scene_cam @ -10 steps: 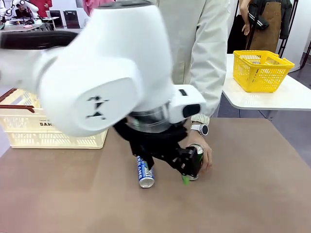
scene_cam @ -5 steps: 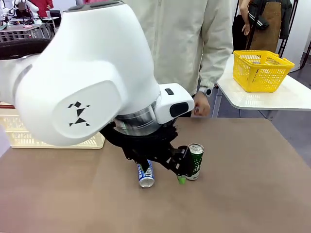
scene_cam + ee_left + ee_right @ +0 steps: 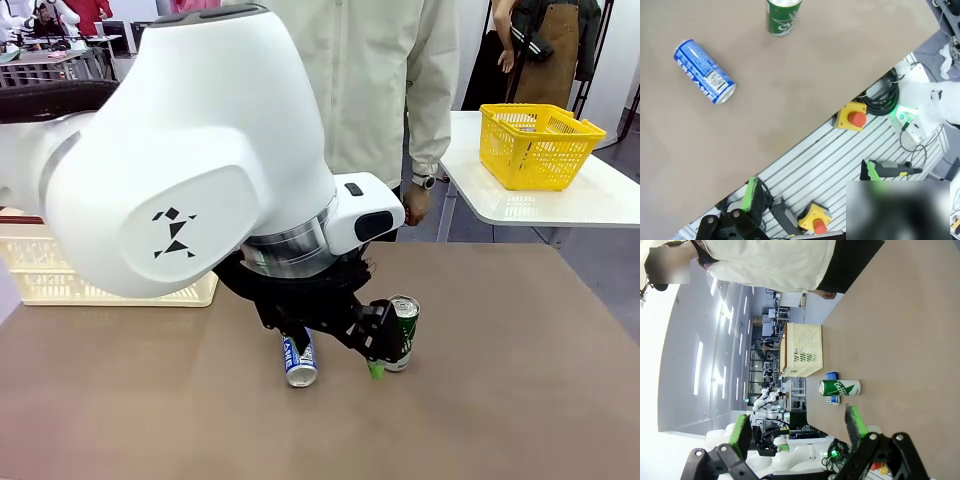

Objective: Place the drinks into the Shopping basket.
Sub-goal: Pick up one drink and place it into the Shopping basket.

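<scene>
Left gripper (image 3: 340, 345) and right gripper (image 3: 799, 427): fingers spread, nothing held. The green can (image 3: 402, 333) stands upright near the middle of the worktop (image 3: 520, 400). The blue can (image 3: 300, 360) lies on its side near it, just to the left. The Shopping basket (image 3: 110, 285) sits at the far left corner. Judged handling: the cans are light, thin-walled, smooth and easily dented. Grasp across mid-body with moderate force. The lying can may roll.

I'm seeing a robotics lab: e-stop boxes (image 3: 856, 117) and cable coils (image 3: 884, 97) on a slotted aluminium base (image 3: 810, 165), long hall with strip lights (image 3: 698, 367).
</scene>
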You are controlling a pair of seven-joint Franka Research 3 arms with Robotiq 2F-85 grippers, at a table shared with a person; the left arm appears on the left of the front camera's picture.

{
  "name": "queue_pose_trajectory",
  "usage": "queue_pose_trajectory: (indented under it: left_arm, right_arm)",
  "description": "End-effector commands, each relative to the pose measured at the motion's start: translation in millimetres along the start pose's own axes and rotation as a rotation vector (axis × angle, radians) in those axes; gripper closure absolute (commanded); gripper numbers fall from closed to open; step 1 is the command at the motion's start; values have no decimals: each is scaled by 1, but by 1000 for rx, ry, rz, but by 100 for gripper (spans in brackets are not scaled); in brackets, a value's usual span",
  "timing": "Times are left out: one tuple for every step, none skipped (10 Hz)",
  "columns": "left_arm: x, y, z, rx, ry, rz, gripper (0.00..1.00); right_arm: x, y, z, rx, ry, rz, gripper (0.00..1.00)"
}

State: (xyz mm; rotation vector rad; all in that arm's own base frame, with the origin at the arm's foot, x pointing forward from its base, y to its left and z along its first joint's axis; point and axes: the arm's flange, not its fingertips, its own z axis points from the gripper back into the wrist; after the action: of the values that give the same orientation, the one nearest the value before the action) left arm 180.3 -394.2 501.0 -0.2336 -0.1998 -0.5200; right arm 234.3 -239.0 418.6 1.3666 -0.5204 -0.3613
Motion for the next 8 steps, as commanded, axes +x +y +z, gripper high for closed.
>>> queue_pose_trajectory:
  left_arm:
    - [17, 4, 3, 19, 16, -18, 0]
    - [37, 5, 2, 35, 42, -34, 0]
    - [61, 6, -1, 57, 61, -52, 0]
    - [88, 7, -5, 71, 61, -66, 0]
    - [109, 6, -10, 78, 57, -75, 0]
    - [129, 5, -18, 91, 61, -48, 0]
    - [144, 4, -25, 108, 35, 1, 0]
    - [165, 3, -37, 140, 15, 63, 0]
  right_arm:
    - [-1, 0, 2, 6, 7, 21, 0]
    - [-1, 0, 2, 6, 7, 21, 0]
    - [-1, 0, 2, 6, 7, 21, 0]
    - [-1, 0, 2, 6, 7, 21, 0]
    - [-1, 0, 2, 6, 7, 21, 0]
    - [-1, 0, 2, 6, 7, 21, 0]
    - [-1, 0, 2, 6, 7, 21, 0]
    - [-1, 0, 2, 6, 7, 21, 0]
